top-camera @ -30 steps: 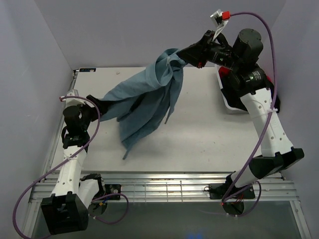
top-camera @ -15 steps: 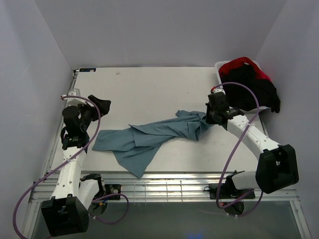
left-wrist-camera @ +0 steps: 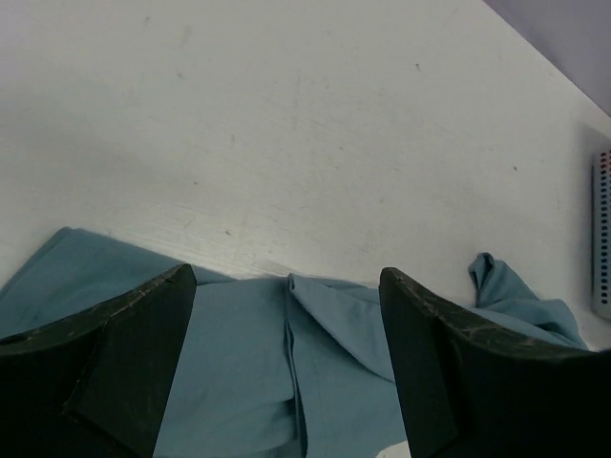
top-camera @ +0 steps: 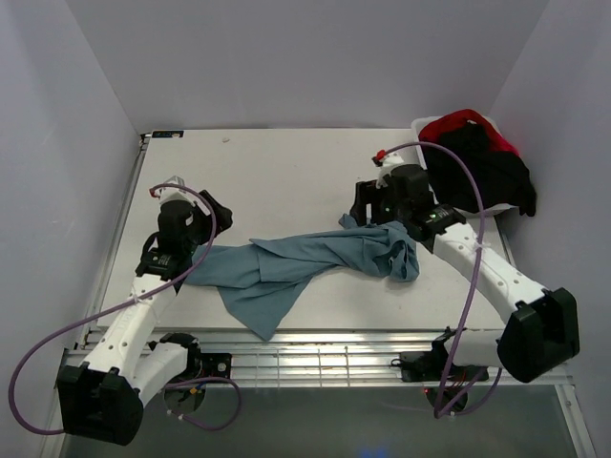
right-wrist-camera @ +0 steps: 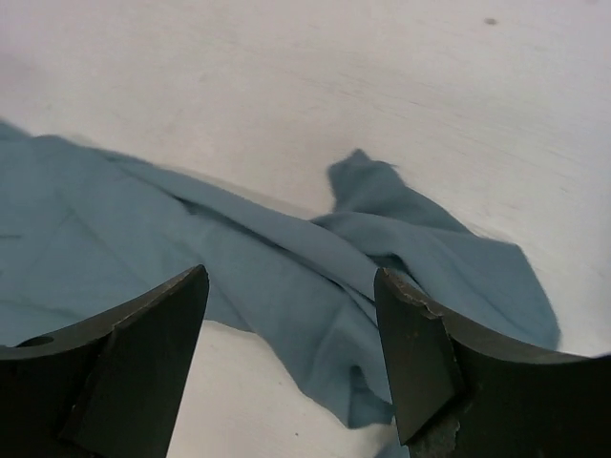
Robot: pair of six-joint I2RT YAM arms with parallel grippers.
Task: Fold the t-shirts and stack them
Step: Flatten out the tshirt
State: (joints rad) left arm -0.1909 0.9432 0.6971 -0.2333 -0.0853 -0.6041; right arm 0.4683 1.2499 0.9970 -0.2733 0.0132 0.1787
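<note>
Jaws stand spread and empty on both the left gripper [left-wrist-camera: 284, 277] and the right gripper [right-wrist-camera: 291, 277], each over one end of the teal tee [top-camera: 305, 258], which lies rumpled in a strip under and between them. Bare table [top-camera: 286, 162] stretches ahead of both, room enough to spread it. Flattening looks to be the step in hand; next, each should pinch a hem: the crease between the left jaws, the loose tip ahead of the right.

One teal t-shirt [top-camera: 315, 260], one black t-shirt [top-camera: 489, 172], one red t-shirt [top-camera: 454, 124], one white tub [top-camera: 418, 128], two arms [top-camera: 143, 307] [top-camera: 489, 274].
</note>
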